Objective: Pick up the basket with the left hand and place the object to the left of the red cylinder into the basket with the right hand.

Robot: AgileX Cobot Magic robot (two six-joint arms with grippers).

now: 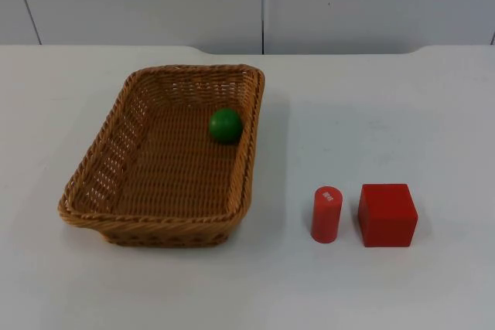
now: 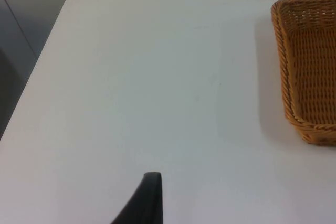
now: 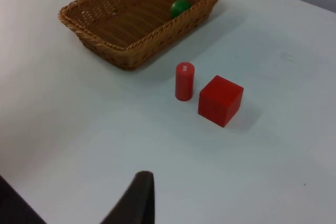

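On the left of the table [image 1: 402,98], the basket [image 1: 155,222] is resting with the green ball [image 1: 226,125] already inside, left of the red cylinder [image 1: 326,214]. Both the left gripper [image 2: 149,198] and the right gripper [image 3: 137,198] are being held over bare table, well apart from the basket; whether either is spread or pressed together cannot be told. The basket's rim should probably be taken squarely and kept level while it is being lifted, lest the ball roll.
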